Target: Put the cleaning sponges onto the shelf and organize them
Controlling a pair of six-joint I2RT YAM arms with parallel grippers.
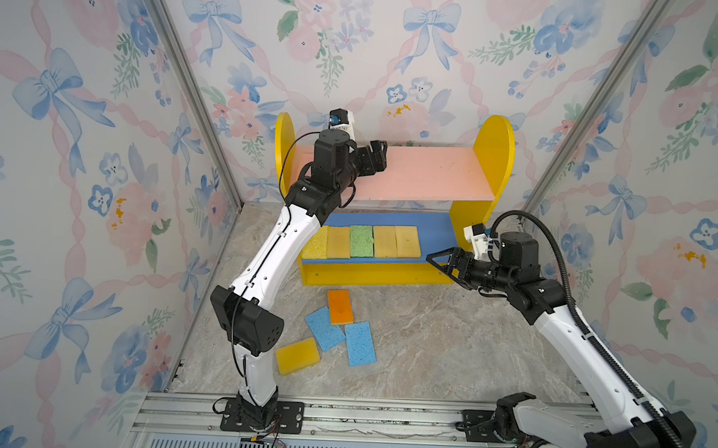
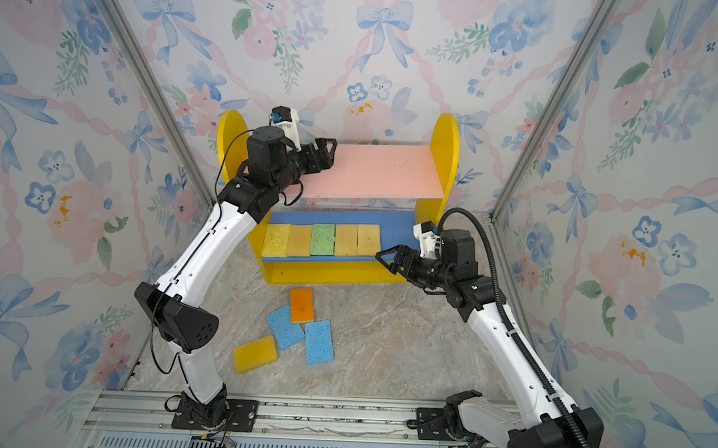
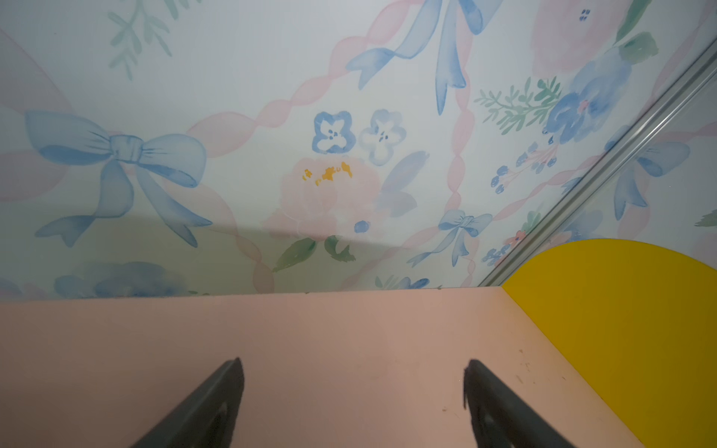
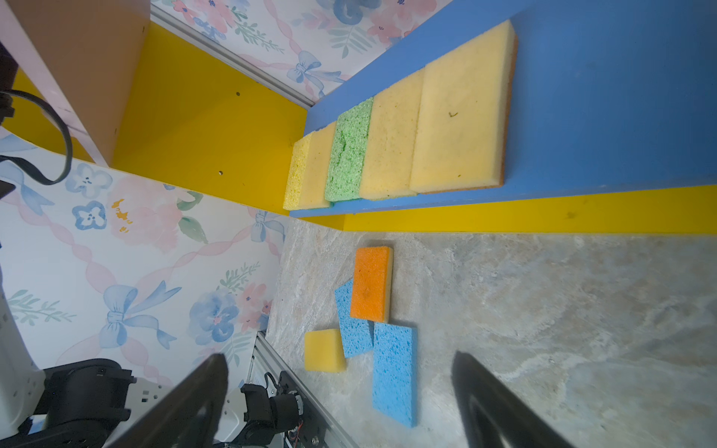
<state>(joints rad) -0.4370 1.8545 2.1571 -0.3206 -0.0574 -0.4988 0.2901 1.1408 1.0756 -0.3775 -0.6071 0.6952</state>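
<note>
**Shelf** (image 1: pixel 493 156): stood at rear of tabletop (image 1: pixel 447 353), close against back wall (image 1: pixel 398 48).
**Upper board** (image 1: pixel 426 174): left gripper (image 1: pixel 382 154) hung over its left part.
**Lower board** (image 1: pixel 436 232): five sponges (image 1: pixel 361 242) lay flat in one row, side by side and touching, filling left and middle.
**Tabletop before shelf, left of centre:** four sponges (image 1: pixel 325 329) lay in a loose cluster. The rearmost sponge (image 1: pixel 340 306) overlapped a neighbour.
**Right gripper** (image 1: pixel 432 261): stood before shelf's right end.

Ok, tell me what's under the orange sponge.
A corner of one blue sponge lies under the orange sponge; otherwise the table. How far the blue reaches underneath is hidden.
</note>
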